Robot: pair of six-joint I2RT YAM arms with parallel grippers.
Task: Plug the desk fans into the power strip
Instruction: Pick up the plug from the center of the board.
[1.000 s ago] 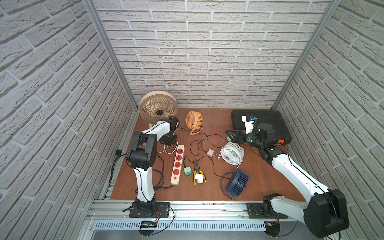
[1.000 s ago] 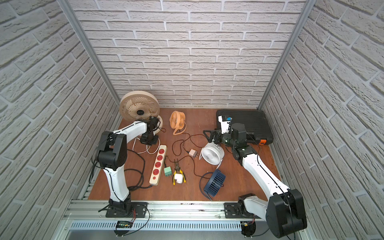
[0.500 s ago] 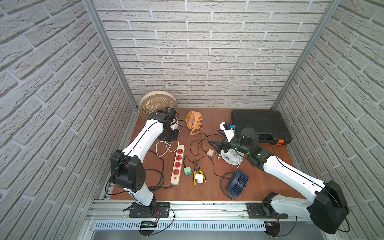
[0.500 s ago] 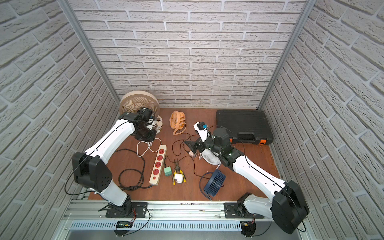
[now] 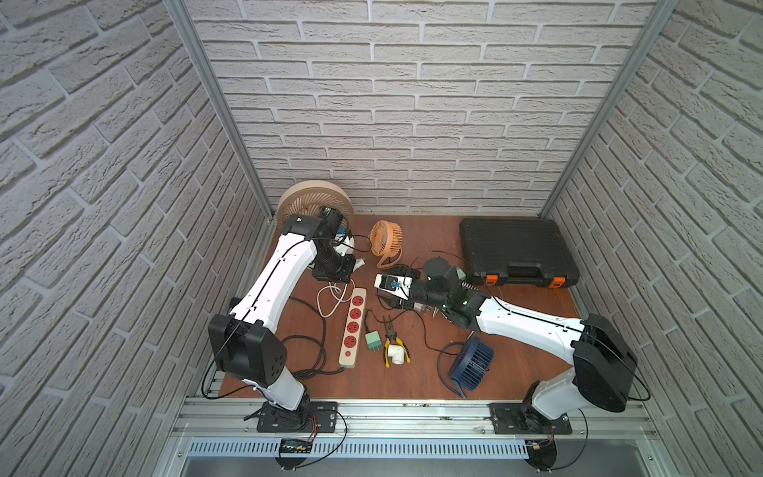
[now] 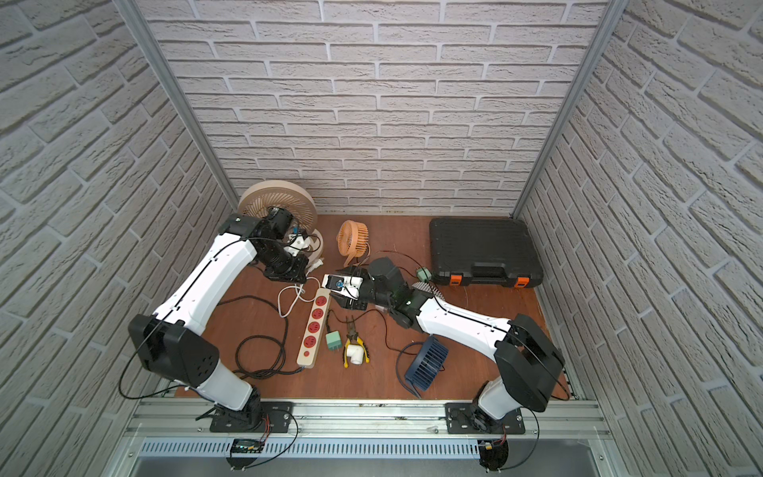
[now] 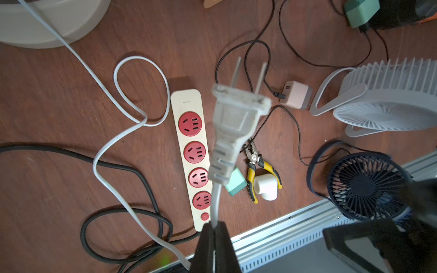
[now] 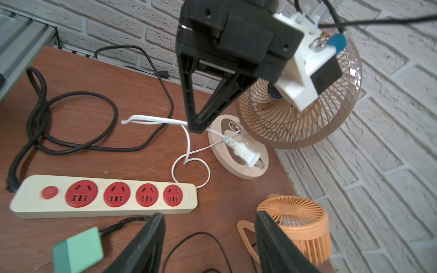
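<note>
over the bench, top views: left fingers [image 5: 335, 274] hang off the power strip's [image 5: 353, 326] far end; right fingers [image 5: 390, 301] just beside that end, apart, empty.
left wrist: fingers clamped on white cord [image 7: 216, 203]; plug [image 7: 234, 113] prongs roughly along the strip's long axis.
right wrist: plug low by the desk fan [image 8: 295, 123] base.
next, likely: left arm nearer; tip prongs down.

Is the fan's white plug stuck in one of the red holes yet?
No, the white plug is in the air, its cord pinched by the left gripper.
</note>
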